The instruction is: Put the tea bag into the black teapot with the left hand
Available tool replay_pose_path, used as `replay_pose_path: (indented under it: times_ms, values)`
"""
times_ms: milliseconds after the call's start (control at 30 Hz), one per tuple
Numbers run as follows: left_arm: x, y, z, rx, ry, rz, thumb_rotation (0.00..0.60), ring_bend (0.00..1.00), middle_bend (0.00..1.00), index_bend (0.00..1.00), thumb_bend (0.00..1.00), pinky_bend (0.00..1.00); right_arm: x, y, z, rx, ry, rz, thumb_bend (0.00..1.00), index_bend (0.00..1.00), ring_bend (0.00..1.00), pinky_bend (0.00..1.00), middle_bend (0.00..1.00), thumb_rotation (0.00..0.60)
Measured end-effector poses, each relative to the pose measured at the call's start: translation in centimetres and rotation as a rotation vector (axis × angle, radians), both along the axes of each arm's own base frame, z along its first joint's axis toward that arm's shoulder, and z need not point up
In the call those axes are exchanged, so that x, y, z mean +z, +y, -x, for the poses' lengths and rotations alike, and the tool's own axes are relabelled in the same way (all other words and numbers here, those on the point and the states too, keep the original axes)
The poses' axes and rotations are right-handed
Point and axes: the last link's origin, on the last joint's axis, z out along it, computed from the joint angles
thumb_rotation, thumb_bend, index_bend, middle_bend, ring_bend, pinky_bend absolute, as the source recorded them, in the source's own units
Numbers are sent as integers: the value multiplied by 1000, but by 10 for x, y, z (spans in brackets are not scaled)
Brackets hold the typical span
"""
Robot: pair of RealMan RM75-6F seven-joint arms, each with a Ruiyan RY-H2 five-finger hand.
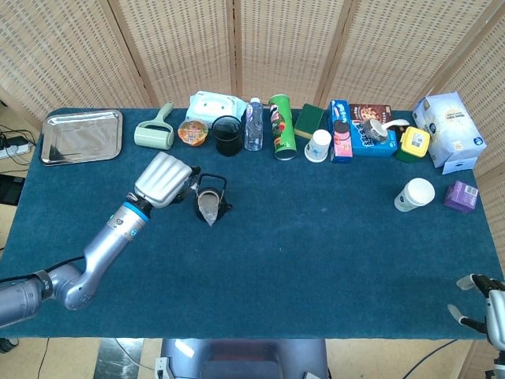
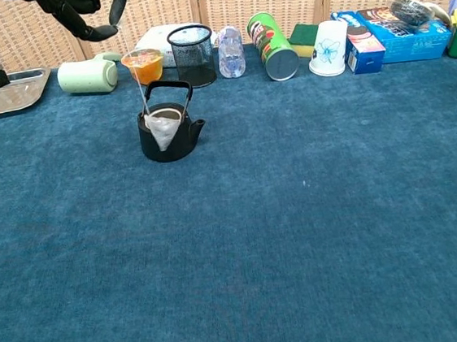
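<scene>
Blue cloth covers the table (image 1: 316, 260), with woven screens behind and a back row of clutter beyond the fingers: steel tray (image 1: 81, 136), green roller (image 2: 88, 76), orange cup (image 2: 143, 65), black mesh cup (image 2: 192, 54), water bottle (image 2: 231, 51) and green can (image 2: 272, 46). From the pinched fingertips (image 2: 112, 26) of the left hand (image 1: 163, 181) a string drops to the tea bag (image 2: 163, 129), a pale translucent pouch hanging against the front rim of the black teapot (image 2: 169, 133), just below and right of those fingers, its handle upright. Broad open cloth lies toward the near edge, where the right hand (image 1: 485, 304) shows only partly at the corner, its finger state unclear.
</scene>
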Motion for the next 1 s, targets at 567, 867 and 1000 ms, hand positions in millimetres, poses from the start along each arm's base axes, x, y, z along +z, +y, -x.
replay_pose_path:
  times_ms: [567,867,1000]
  values:
    - [2,10,-5,11,-27,-29,600,994,1000,583,490,913,-1,0,1,-8,-2,-4,210,443,454,365,467,600]
    - [0,10,-8,5,-25,-27,600,994,1000,584,489,913,-1,0,2,-10,-1,-2,211,443,454,366,467,600]
    - [0,12,-7,11,-22,-31,600,995,1000,583,489,914,-1,0,2,-13,-2,-2,210,443,454,366,467,600]
